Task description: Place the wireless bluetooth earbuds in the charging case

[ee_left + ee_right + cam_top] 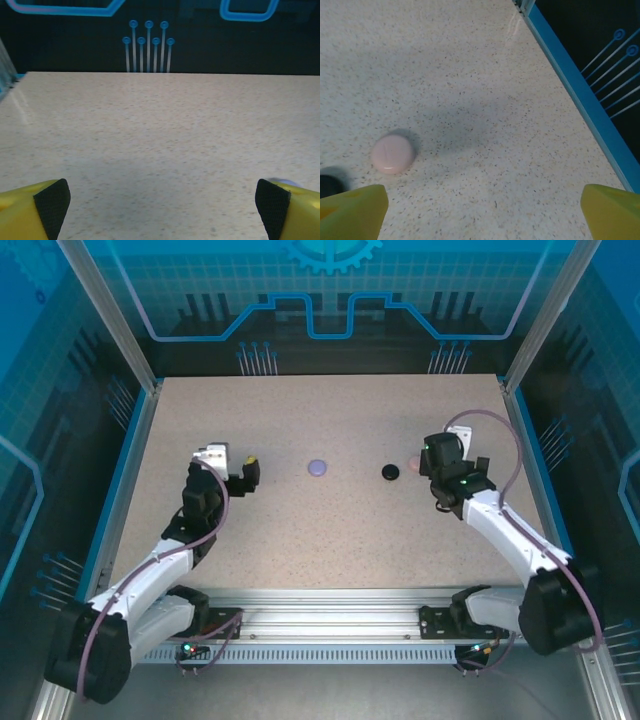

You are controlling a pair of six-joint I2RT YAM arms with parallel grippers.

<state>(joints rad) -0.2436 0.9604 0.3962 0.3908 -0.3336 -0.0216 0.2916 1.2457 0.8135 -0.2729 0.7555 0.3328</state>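
Three closed round charging cases lie mid-table: lilac (318,467), black (391,472) and pale pink (412,461). The earbuds are out of view. My left gripper (247,475) stands open to the left of the lilac case, with bare tabletop between its yellow, black-padded fingers (50,202). My right gripper (428,462) is open just right of the pink case. In the right wrist view the pink case (393,153) lies ahead of the left finger, outside the jaws, and the black case (327,185) peeks in at the left edge. Nothing sits between the right gripper (482,210) fingers.
The speckled tabletop (330,530) is bordered by a blue rim (580,100) close on the right gripper's right side. Dark patterned walls (150,45) enclose the back and sides.
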